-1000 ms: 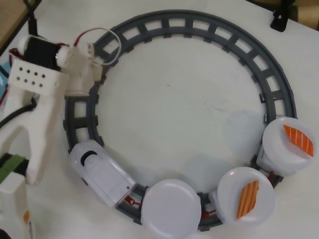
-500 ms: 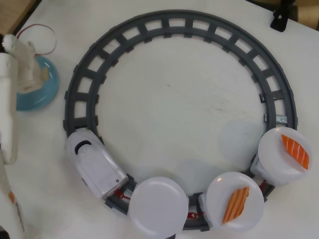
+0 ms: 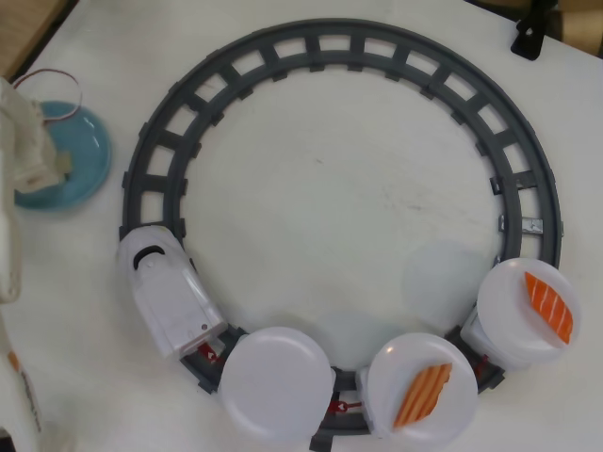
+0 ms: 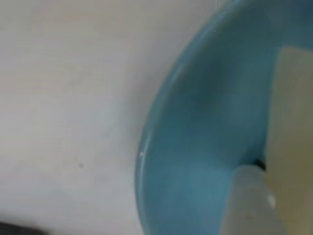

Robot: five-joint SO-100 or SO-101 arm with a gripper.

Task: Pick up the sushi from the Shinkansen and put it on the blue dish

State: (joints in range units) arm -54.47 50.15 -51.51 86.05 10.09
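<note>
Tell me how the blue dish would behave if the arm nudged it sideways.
The blue dish looks glossy and shallow, sitting flat on the smooth white table, so it would probably slide rather than tip. It seems rigid. Being round, it may spin if pushed off-centre.

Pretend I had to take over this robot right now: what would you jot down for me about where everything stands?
Gripper: low over the blue dish at the left of the overhead view; open or shut cannot be told.
Wrist view: blue dish fills about the right half of the frame, with pale blurred shapes at the right that I cannot identify.
Shinkansen: on the grey track, lower left, pulling three white plates.
First plate is bare; the next two carry orange striped pieces.
Plain beige sushi: not clearly visible, possibly at the gripper.
Left: confirm the sushi rests on the dish, then withdraw.
</note>
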